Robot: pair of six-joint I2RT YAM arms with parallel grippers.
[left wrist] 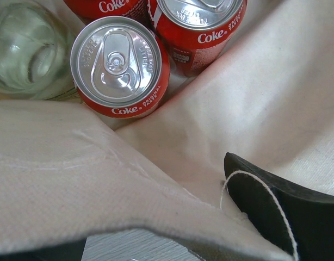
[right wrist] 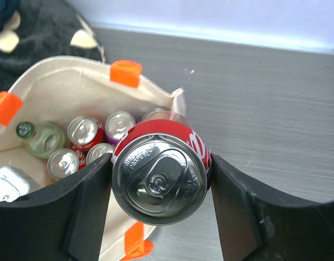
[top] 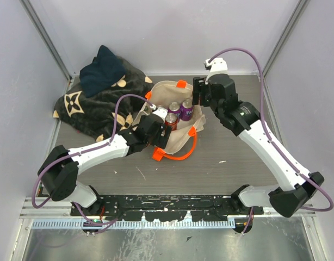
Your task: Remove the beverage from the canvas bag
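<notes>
right gripper (top: 198, 93) clamped across red Coke can (right wrist: 156, 185) | can raised at bag (top: 180, 140) rim, 2 o'clock | other cans (right wrist: 82, 130) inside bag | left gripper (top: 156, 128) at bag's 8 o'clock rim, grip unclear | can likely full and weighty, slick thin wall, dentable: hold mid-body, firm, not crushing

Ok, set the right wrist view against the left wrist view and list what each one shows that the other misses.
Only the right wrist: a red can clamped in the right gripper at the rim of the canvas bag, its orange tabs, a purple can, bare table and the dark blanket. Only the left wrist: readable lettering on the Coke cans, and one dark left finger by the bag wall. Both: the cream lining, red cans inside and a pale bottle.
</notes>
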